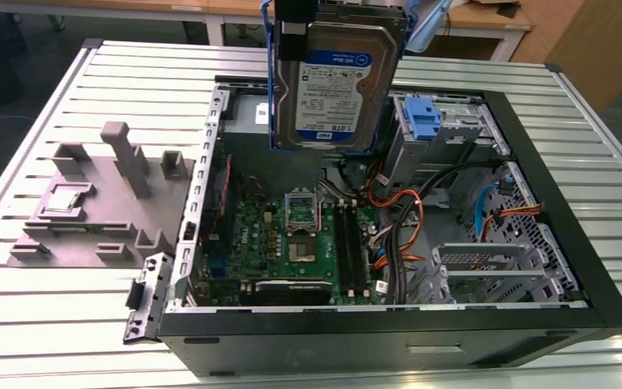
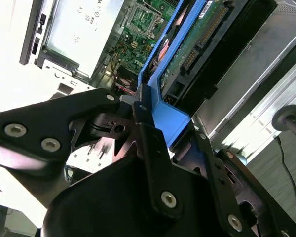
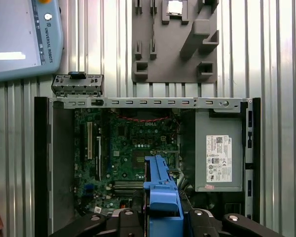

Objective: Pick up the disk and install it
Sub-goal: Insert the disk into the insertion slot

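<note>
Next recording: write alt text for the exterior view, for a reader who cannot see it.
The disk hangs upright, label facing the camera, over an open computer case lying on a slatted metal table. The green motherboard shows inside the case, and a grey fixture sits on the table at the exterior view's left.

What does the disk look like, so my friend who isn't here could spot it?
Find the big black computer case lying open on the metal table. Hanging above it, gripped by the tool, is the disk: a flat silver box with a white-and-blue label and blue rails, unlike the bare blue bracket beside it.
</note>
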Motion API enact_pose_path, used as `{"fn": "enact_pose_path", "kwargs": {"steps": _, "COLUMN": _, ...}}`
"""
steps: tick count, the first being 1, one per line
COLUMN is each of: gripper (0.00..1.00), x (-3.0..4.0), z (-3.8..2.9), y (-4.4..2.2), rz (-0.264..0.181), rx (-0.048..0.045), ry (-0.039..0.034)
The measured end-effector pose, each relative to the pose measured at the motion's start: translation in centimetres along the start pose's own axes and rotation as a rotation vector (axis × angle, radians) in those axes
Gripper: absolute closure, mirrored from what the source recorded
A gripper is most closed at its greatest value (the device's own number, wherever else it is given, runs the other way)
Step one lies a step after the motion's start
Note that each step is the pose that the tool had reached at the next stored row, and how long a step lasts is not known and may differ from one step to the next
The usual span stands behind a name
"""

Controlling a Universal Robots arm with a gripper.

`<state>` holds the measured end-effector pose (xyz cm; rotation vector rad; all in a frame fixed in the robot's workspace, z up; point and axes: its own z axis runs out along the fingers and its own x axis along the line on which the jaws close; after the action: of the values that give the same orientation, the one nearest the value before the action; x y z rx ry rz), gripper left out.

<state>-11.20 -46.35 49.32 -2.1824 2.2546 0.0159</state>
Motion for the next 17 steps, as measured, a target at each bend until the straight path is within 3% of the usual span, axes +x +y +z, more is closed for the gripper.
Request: {"fn": "enact_pose_path", "kwargs": {"steps": 17, "gripper": 0.63, "x": -0.03, "z": 0.00, "y": -0.80, "rz": 0.000, "rx": 0.0000, "ry": 0.0000}}
